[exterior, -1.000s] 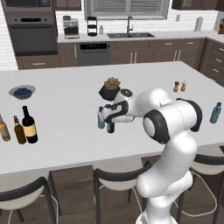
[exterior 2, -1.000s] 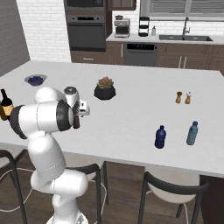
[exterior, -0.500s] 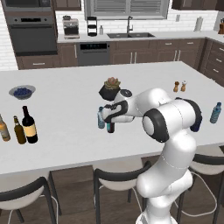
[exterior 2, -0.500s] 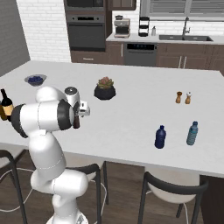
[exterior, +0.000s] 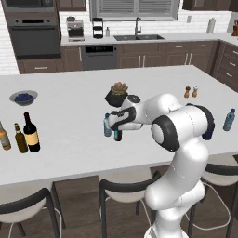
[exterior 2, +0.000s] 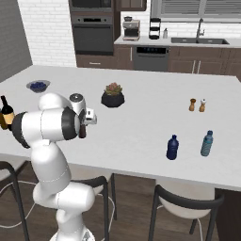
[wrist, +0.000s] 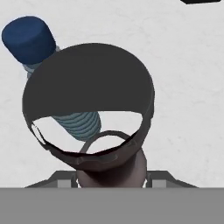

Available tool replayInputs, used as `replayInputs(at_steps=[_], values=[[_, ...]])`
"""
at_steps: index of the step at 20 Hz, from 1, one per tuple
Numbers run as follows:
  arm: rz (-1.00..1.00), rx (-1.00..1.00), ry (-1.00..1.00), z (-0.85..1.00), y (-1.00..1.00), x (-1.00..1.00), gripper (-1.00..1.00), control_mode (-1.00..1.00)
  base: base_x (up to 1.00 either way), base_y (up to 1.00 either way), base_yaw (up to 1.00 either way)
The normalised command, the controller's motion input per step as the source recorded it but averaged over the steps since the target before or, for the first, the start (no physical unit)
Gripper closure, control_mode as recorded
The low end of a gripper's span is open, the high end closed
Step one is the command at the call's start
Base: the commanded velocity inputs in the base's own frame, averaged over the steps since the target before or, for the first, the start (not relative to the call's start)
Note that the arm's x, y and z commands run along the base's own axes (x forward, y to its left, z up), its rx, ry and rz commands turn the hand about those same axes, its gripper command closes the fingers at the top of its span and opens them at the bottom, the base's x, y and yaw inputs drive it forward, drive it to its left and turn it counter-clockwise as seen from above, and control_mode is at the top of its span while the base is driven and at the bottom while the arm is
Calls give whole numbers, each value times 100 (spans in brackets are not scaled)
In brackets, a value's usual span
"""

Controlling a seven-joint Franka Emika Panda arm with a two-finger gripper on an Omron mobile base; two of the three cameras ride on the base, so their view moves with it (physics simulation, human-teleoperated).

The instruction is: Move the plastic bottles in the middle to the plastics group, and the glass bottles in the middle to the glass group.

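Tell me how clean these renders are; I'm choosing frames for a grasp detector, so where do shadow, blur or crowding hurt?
Left base view: even light, soft shadows, but the gripper and maroon bottle merge darkly beside the light-blue bottle. Right base view: the arm blocks the grasp. Hand view: the maroon bottle looms very close, masking the light-blue bottle behind.
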Motion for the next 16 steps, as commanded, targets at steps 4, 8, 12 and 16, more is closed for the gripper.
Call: replayInputs(at_steps=[4, 8, 12, 16], values=[[0, 0, 0, 8, 0, -11, 100, -100, 0, 0, 0], [0, 0, 0, 47, 0, -68, 100, -100, 0, 0, 0], [10, 0, -1, 33, 43, -51, 100, -100, 0, 0, 0], [14, 0, -2, 13, 69, -38, 100, -100, 0, 0, 0]])
